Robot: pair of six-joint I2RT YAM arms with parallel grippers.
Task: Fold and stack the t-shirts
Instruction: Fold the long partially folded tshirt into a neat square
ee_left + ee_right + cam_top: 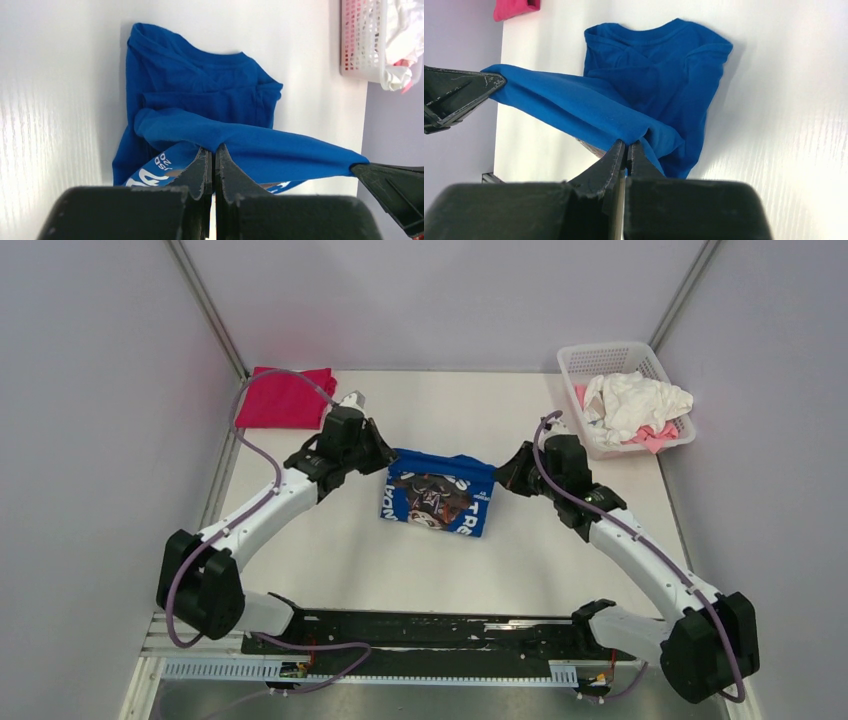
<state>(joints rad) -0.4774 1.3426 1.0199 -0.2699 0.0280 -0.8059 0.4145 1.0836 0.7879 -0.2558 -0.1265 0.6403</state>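
matt blue cloth tee [437, 502], glossy white table [350, 560], plastic basket [356, 37]

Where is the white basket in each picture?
Top view: the white basket is in the far right corner.
Left wrist view: it is in the top right corner.
Right wrist view: not in it.
Shared landmark: the blue t-shirt, seen in all three.

Pale grey walls [90, 390] enclose a white table [330, 570] on three sides, with metal posts [205, 305] in the far corners.
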